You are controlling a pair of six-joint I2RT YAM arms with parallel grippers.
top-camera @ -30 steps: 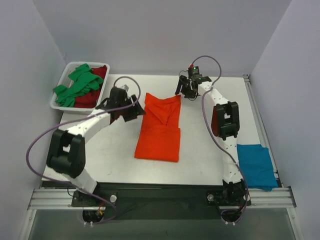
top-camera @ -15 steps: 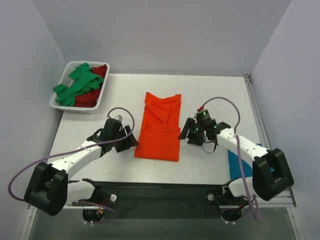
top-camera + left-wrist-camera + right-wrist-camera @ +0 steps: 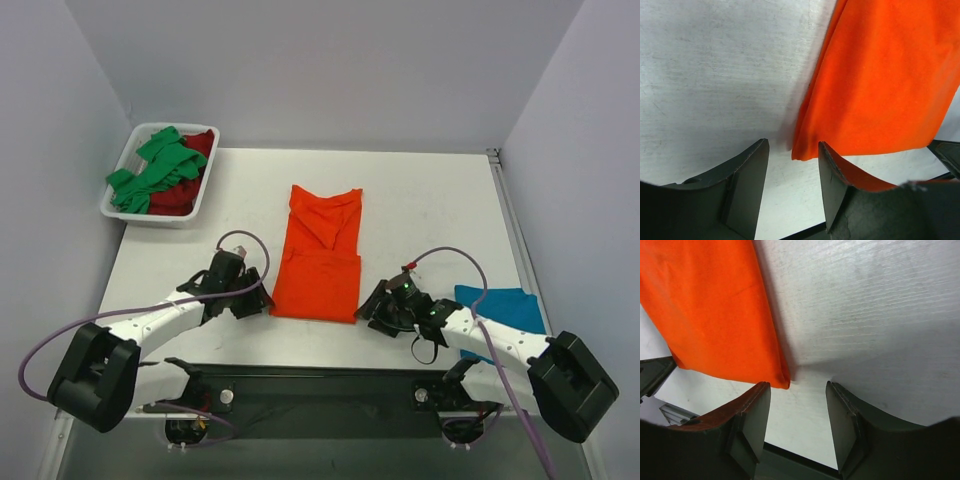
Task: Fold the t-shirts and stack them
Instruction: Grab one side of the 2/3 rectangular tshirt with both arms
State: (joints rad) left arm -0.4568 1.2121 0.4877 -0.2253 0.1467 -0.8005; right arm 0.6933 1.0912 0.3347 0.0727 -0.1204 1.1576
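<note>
Left pincer [image 3: 792, 145] and right pincer [image 3: 798, 385]: both spread, gripping nothing, low on the desk [image 3: 430, 200], one at each near corner of the orange shirt [image 3: 318, 265] (corner sitting between the fingers on both sides). Orange shirt mid-desk, flat, already narrowed to a long strip; crosswise fold probably next. Teal shirt [image 3: 505, 305] at near right, partly behind the right arm, looks folded. Green shirt [image 3: 150, 175] and dark red shirt [image 3: 180, 197] heaped unfolded in the tray [image 3: 150, 218], far left. Roughly one and a half of four; nothing stacked yet.
</note>
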